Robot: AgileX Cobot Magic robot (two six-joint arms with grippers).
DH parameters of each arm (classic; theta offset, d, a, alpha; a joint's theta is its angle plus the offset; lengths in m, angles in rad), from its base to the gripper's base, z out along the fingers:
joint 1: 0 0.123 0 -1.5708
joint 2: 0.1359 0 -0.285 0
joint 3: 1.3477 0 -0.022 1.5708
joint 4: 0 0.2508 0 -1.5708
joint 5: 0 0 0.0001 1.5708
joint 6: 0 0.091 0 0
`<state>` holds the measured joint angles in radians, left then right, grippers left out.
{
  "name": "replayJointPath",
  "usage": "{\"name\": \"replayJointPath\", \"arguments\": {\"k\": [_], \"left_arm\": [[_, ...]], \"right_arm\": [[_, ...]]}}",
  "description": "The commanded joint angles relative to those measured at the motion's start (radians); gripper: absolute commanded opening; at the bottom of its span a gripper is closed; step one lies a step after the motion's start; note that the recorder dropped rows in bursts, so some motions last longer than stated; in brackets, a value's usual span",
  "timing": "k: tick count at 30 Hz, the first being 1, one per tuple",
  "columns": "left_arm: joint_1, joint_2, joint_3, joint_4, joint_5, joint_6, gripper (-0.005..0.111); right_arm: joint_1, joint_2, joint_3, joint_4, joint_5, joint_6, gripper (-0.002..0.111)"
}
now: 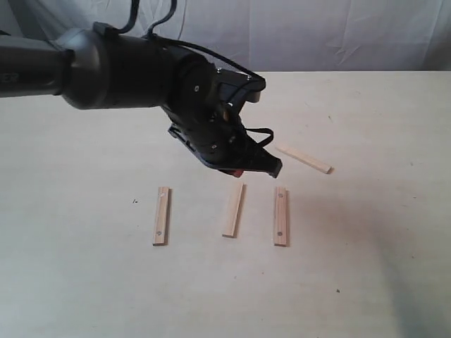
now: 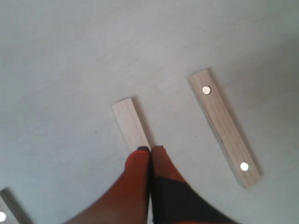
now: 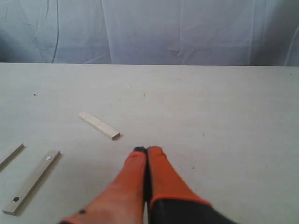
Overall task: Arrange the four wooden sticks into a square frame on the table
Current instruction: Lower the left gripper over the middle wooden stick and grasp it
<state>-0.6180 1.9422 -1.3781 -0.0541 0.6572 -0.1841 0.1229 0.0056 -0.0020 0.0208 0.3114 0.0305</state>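
Four wooden sticks lie apart on the table (image 1: 366,282), forming no square frame. Three stand roughly parallel in a row: a holed stick (image 1: 161,215) on the left, a plain stick (image 1: 233,210) in the middle, a holed stick (image 1: 280,215) on the right. A plain stick (image 1: 303,158) lies slanted behind them. My left gripper (image 1: 271,167) hovers shut and empty just above the middle stick's far end. In the left wrist view, the left gripper (image 2: 150,149) covers one end of the plain stick (image 2: 131,122). My right gripper (image 3: 148,150) is shut, empty, well away from the slanted stick (image 3: 99,125).
A white cloth backdrop (image 1: 317,32) hangs behind the table's far edge. The bulky left arm (image 1: 113,67) reaches in from the upper left over the table. The right arm does not show in the exterior view.
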Motion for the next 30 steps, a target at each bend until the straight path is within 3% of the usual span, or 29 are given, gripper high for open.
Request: {"name": "replayJointPath", "arguments": {"k": [1, 8, 16, 18, 23, 30], "left_arm": [[-0.004, 0.039, -0.033, -0.017, 0.046, -0.022, 0.0], [-0.002, 0.07, -0.033, -0.057, 0.048, -0.022, 0.002], [-0.002, 0.091, -0.033, -0.057, 0.049, -0.024, 0.036], [-0.002, 0.102, -0.033, -0.046, 0.045, -0.05, 0.04], [-0.002, 0.148, -0.033, 0.025, 0.047, -0.126, 0.04], [-0.002, 0.164, -0.033, 0.014, 0.017, -0.131, 0.04]], "right_arm": [[-0.006, -0.006, 0.002, 0.0, -0.007, -0.004, 0.0], [-0.006, -0.006, 0.002, 0.0, -0.007, -0.004, 0.0], [-0.006, -0.006, 0.002, 0.0, -0.007, -0.004, 0.0], [-0.006, -0.006, 0.002, 0.0, -0.007, -0.004, 0.0], [-0.006, -0.006, 0.002, 0.0, -0.007, -0.004, 0.0], [-0.006, -0.006, 0.002, 0.0, -0.007, -0.004, 0.0]]}}
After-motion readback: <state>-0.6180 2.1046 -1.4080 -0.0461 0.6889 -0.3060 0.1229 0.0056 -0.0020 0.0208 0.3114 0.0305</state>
